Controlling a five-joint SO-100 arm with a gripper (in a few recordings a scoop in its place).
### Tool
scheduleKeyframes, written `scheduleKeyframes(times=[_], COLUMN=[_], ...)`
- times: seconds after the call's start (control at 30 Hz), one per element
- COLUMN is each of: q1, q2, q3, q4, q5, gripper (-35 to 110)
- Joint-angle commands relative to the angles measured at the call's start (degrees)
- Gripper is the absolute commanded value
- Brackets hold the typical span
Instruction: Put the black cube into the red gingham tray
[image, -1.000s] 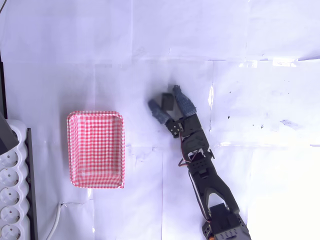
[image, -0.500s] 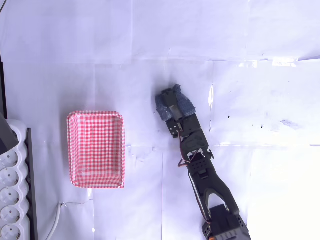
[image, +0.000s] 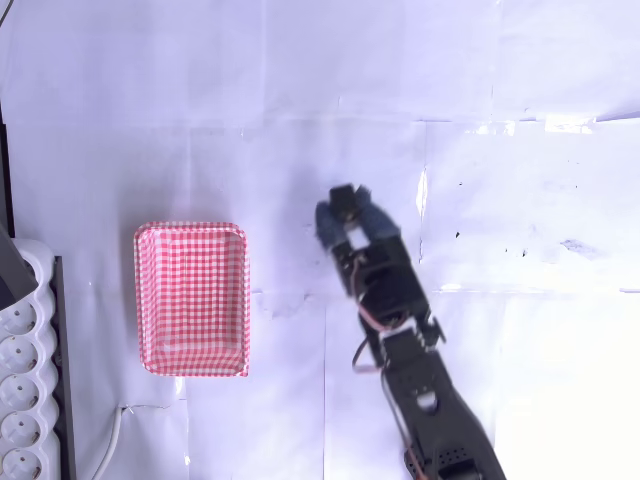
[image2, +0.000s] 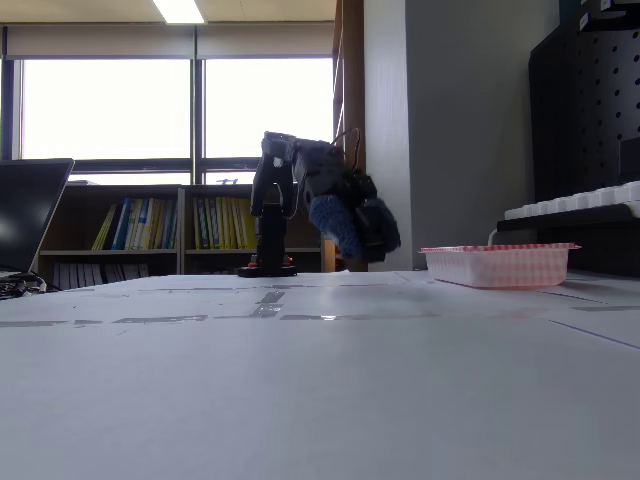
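**Operator:** Where is the cube right now?

**Spotter:** Your small matte black cube (image: 345, 197) sits pinched between the blue-padded fingers (image: 327, 224) of the dark grey two-finger gripper (image: 348, 212); in the overhead view it shows as a dark block at their tips. You have them clenched on it, one pad on each side.

**Operator:** Is it off the worktop?

**Spotter:** In the fixed view your gripper (image2: 362, 240) hangs above the white paper-covered worktop (image2: 300, 380) with a gap beneath it, tilted downward. The cube itself is too dark against the gripper to pick out there.

**Operator:** And the tray?

**Spotter:** The rectangular red-and-white gingham tray (image: 191, 298) with rounded corners lies flat, well apart from your gripper, off to its left and a little lower in the overhead view. In the fixed view the tray (image2: 497, 264) is at the right, and the gripper is to its left, not over it. I see nothing inside it from above.

**Operator:** Anything near it?

**Spotter:** A white multi-socket power strip (image: 22, 400) runs along the left edge, just beside the tray.
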Motion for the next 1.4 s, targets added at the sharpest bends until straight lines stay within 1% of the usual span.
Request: scheduleKeyframes(times=[0.0, 0.13, 0.3, 0.43, 0.63, 0.73, 1.07, 1.23, 1.37], q1=[-7.29, -15.12, -22.85, -25.31, -25.93, -27.33, -30.85, -29.44, -28.39], q2=[-8.61, -2.02, 9.32, 17.31, 28.92, 31.73, 36.65, 37.09, 37.09], q3=[27.33, 41.57, 51.77, 53.17, 53.09, 53.09, 53.35, 53.35, 53.26], q4=[28.39, 35.95, 38.23, 34.54, 21.8, 17.31, 10.72, 8.53, 8.35], q5=[-4.92, -7.91, -9.93, -10.28, -9.23, -7.82, -6.5, -6.5, -4.48], gripper=[0, 0, 0, 0, 0, 0, 1, 11, 28])
